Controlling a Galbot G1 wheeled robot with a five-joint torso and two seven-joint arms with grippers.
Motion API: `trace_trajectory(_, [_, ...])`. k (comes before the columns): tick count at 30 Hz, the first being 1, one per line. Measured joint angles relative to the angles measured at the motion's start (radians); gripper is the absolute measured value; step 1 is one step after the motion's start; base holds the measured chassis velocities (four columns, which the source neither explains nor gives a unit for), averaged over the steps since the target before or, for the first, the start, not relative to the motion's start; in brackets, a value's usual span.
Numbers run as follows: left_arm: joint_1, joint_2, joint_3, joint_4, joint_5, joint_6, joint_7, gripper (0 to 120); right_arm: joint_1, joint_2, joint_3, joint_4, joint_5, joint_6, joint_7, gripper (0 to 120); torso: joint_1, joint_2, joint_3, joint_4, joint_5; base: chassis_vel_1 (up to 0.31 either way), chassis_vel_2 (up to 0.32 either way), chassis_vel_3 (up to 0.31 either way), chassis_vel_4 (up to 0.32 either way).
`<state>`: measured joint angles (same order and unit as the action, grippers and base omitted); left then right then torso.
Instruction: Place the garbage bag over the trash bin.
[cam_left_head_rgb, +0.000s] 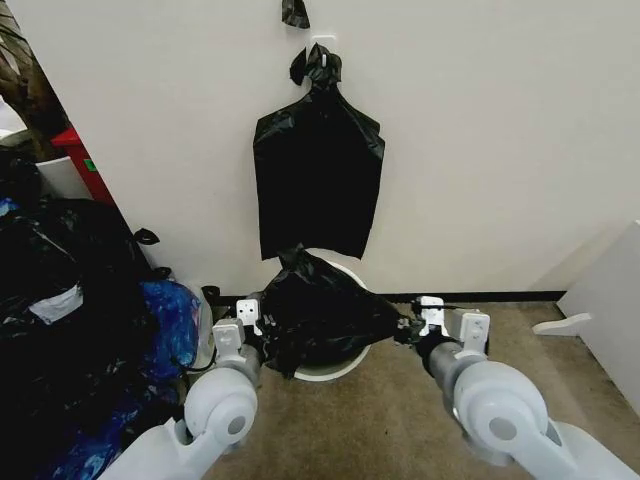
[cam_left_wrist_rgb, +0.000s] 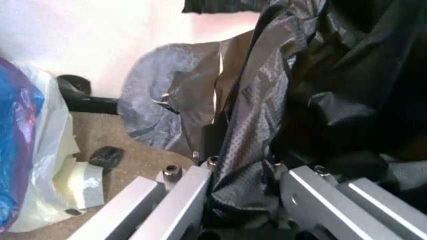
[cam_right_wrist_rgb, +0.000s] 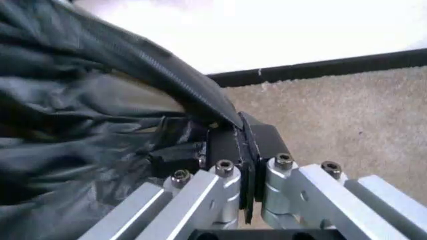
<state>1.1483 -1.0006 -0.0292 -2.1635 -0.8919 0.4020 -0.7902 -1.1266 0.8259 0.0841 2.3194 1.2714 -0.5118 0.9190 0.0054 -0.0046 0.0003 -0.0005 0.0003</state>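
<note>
Bag (cam_left_head_rgb: 320, 315) stretched between both grippers, hanging right over the bin (cam_left_head_rgb: 335, 368), whose white rim peeks out below and behind the plastic. Left gripper (cam_left_head_rgb: 250, 318) pinches the bag's left edge; in the left wrist view its fingers (cam_left_wrist_rgb: 183, 197) are clamped on a fold of black film (cam_left_wrist_rgb: 250, 150). Right gripper (cam_left_head_rgb: 425, 322) pinches the right edge; right wrist view shows the pads (cam_right_wrist_rgb: 230, 145) pressed flat together on the thin hem (cam_right_wrist_rgb: 167, 75), jaws narrow.

Key relation: bag's long axis runs left-right between the two grippers, roughly across the bin's mouth, bin sitting below and between them, against the wall (cam_left_head_rgb: 480, 150). Both arms about equally near the rim. Bag body looks bunched, mouth not clearly spread; cannot tell whether any edge is already hooked over the rim. My guess is the next step needs both edges lowered and pulled outward past the rim.

Other stuff: flat black bags (cam_left_head_rgb: 318, 180) hung on the wall above, blue bag (cam_left_head_rgb: 170, 325) and black sacks (cam_left_head_rgb: 60, 290) on the left, carpet (cam_left_head_rgb: 400, 430) underneath.
</note>
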Motion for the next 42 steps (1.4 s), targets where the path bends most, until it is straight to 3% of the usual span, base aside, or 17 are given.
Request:
trace_trajectory(1, [0.009, 0.000, -0.011, -0.010, -0.005, -0.004, 0.008, 0, -0.016, -0.004, 0.015, -0.016, -0.017, -0.004, -0.029, 0, 0.000, 0.000, 0.000, 0.0000, 0.0000, 0.000, 0.000, 0.000, 0.000])
trace_trajectory(4, [0.009, 0.010, -0.038, -0.047, -0.036, -0.017, 0.056, 0, -0.117, -0.029, 0.109, -0.093, -0.148, -0.020, -0.276, 0, 0.000, 0.000, 0.000, 0.0000, 0.0002, 0.000, 0.000, 0.000, 0.000])
trace_trajectory(5, [0.008, 0.015, -0.044, -0.056, -0.040, -0.021, 0.079, 0, -0.136, -0.038, 0.126, -0.106, -0.173, -0.019, -0.333, 0, 0.000, 0.000, 0.000, -0.0015, -0.0002, 0.000, 0.000, 0.000, 0.000])
trace_trajectory(6, [0.012, 0.022, -0.050, -0.067, -0.041, -0.025, 0.099, 0, -0.145, -0.046, 0.138, -0.125, -0.203, -0.007, -0.402, 0, 0.000, 0.000, 0.000, -0.0009, -0.0001, 0.000, 0.000, 0.000, 0.000])
trace_trajectory(11, [0.036, 0.034, -0.061, -0.102, -0.059, -0.031, 0.156, 0, -0.129, -0.058, 0.141, -0.188, -0.271, 0.038, -0.568, 0, 0.000, 0.000, 0.000, 0.0003, 0.0001, 0.000, 0.000, 0.000, 0.000])
trace_trajectory(14, [0.049, 0.038, -0.063, -0.129, -0.091, -0.028, 0.188, 0, -0.110, -0.060, 0.137, -0.244, -0.339, 0.076, -0.711, 0, 0.000, 0.000, 0.000, 0.0001, 0.0001, 0.000, 0.000, 0.000, 0.000])
trace_trajectory(19, [0.052, 0.042, -0.064, -0.150, -0.142, -0.021, 0.195, 0, -0.104, -0.058, 0.135, -0.303, -0.463, 0.141, -0.836, 0, 0.000, 0.000, 0.000, 0.0000, 0.0000, 0.000, 0.000, 0.000, 0.000])
trace_trajectory(25, [0.040, 0.039, -0.064, -0.135, -0.153, -0.020, 0.184, 0, -0.133, -0.063, 0.137, -0.269, -0.501, 0.149, -0.789, 1, 0.000, 0.000, 0.000, -0.0001, 0.0001, 0.000, 0.000, 0.000, 0.000])
trace_trajectory(27, [0.023, 0.023, -0.069, -0.091, -0.159, -0.030, 0.154, 0, -0.166, -0.093, 0.156, -0.214, -0.500, 0.141, -0.724, 16, 0.000, 0.000, 0.000, -0.0004, -0.0002, 0.000, 0.000, 0.000, 0.000])
trace_trajectory(30, [0.007, 0.011, -0.070, -0.048, -0.162, -0.048, 0.128, 0, -0.178, -0.115, 0.165, -0.168, -0.474, 0.133, -0.667, 28, 0.000, 0.000, 0.000, -0.0005, -0.0003, 0.000, 0.000, 0.000, 0.000])
trace_trajectory(32, [0.001, 0.009, -0.071, -0.034, -0.169, -0.055, 0.118, 0, -0.176, -0.122, 0.170, -0.137, -0.432, 0.112, -0.624, 31, 0.000, 0.000, 0.000, -0.0003, -0.0001, 0.000, 0.000, 0.000, 0.000])
trace_trajectory(37, [-0.005, 0.003, -0.073, -0.014, -0.221, -0.065, 0.095, 0, -0.161, -0.154, 0.183, -0.050, -0.344, 0.066, -0.527, 54, 0.000, 0.000, 0.000, 0.0000, -0.0002, 0.000, 0.000, 0.000, 0.000])
trace_trajectory(42, [0.003, -0.003, -0.074, -0.007, -0.217, -0.093, 0.074, 0, -0.168, -0.151, 0.187, 0.029, -0.292, 0.050, -0.440, 69, 0.000, 0.000, 0.000, -0.0002, -0.0002, 0.000, 0.000, 0.000, 0.000])
